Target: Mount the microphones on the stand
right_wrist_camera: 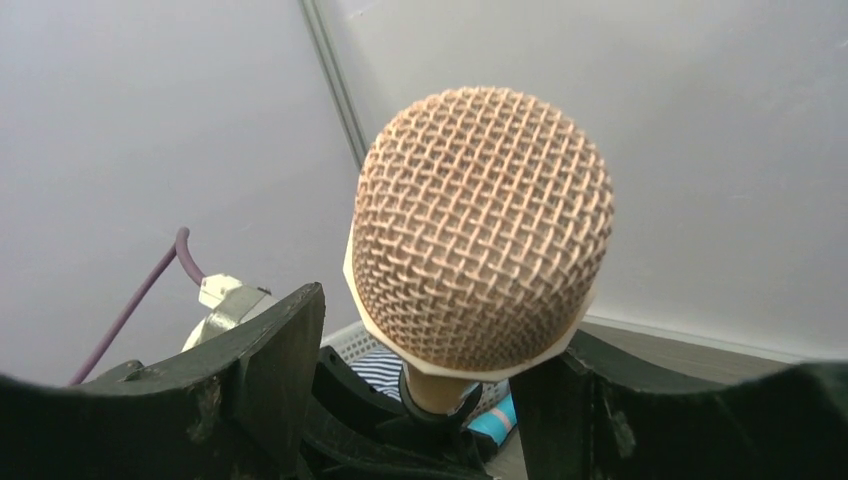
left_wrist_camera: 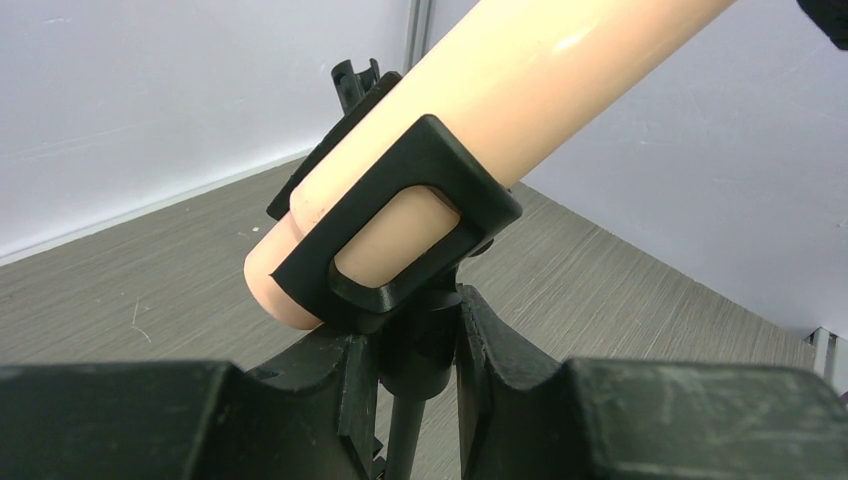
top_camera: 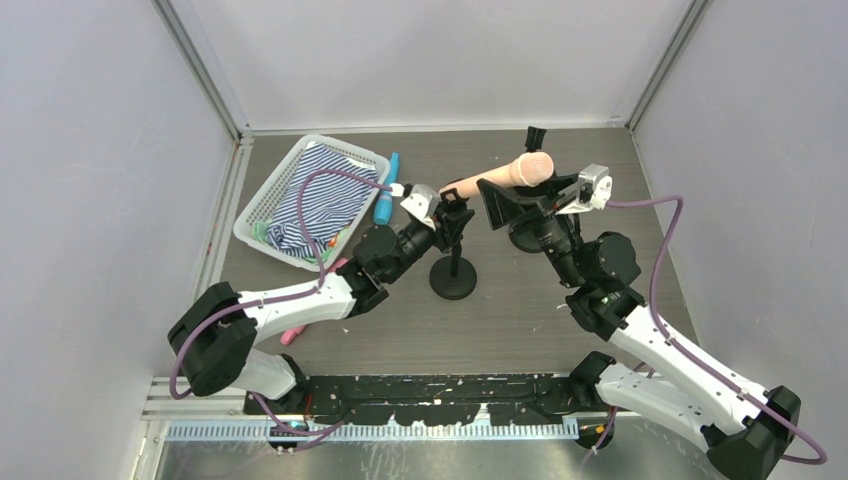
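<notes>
The peach-beige microphone (top_camera: 497, 176) lies tilted in the clip (left_wrist_camera: 420, 215) of a black stand (top_camera: 453, 272). Its handle (left_wrist_camera: 560, 70) passes through the clip and its mesh head (right_wrist_camera: 480, 230) points right. My left gripper (top_camera: 452, 212) is shut on the stand's neck just under the clip, as the left wrist view (left_wrist_camera: 415, 350) shows. My right gripper (top_camera: 525, 195) is open, with a finger on each side of the microphone's head in the right wrist view (right_wrist_camera: 435, 335). The blue microphone (top_camera: 385, 196) lies beside the basket. The pink microphone (top_camera: 292, 335) shows partly under my left arm.
A white basket (top_camera: 262, 200) holding striped cloth stands at the back left. A second black stand (top_camera: 536, 138) rises behind my right gripper. Grey walls close in the table on three sides.
</notes>
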You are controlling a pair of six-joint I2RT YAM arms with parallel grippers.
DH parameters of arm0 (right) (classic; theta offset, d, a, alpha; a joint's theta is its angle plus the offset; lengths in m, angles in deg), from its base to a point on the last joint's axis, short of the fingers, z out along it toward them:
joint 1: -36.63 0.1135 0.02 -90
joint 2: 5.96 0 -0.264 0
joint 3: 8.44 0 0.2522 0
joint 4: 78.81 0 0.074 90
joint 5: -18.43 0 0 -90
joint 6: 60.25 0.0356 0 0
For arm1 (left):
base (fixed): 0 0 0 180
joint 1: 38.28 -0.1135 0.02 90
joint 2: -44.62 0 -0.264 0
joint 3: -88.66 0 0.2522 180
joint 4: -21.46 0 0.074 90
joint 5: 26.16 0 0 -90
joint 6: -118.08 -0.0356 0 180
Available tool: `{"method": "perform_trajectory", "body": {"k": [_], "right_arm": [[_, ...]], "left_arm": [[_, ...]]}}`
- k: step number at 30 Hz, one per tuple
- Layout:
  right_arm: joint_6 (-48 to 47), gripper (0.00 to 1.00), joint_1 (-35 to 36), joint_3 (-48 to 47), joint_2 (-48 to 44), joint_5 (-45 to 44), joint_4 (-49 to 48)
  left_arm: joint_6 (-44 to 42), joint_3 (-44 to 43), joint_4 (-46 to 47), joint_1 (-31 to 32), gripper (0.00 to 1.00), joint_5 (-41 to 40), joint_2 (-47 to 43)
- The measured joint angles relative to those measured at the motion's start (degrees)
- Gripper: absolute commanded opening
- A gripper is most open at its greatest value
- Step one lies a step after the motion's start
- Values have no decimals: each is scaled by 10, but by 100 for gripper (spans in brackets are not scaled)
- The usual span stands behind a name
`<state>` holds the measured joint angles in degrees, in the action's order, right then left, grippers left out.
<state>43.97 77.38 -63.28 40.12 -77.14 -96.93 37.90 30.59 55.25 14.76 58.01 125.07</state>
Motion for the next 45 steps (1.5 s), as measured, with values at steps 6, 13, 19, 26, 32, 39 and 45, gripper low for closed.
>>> {"method": "perform_trajectory", "body": {"k": [6,13,19,26,32,39,45], "right_arm": [[-6,69,0,7,44,-33,-95],[-21,63,0,16,143,-61,-219],[-23,62,0,19,170,-70,-277],[-33,50,0,31,169,-83,-320],[-34,4,4,31,169,-85,-333],[-54,1,4,31,162,-55,-320],[-100,1,4,32,139,-18,-281]], "left_arm": [[2,-4,-7,0,0,0,0],[2,-6,-6,1,0,3,2],[2,-6,-6,0,0,3,3],[1,-7,-6,1,0,8,3],[4,-9,-5,3,0,14,7],[4,-9,-6,3,0,17,7],[5,-9,-6,5,0,30,7]]}}
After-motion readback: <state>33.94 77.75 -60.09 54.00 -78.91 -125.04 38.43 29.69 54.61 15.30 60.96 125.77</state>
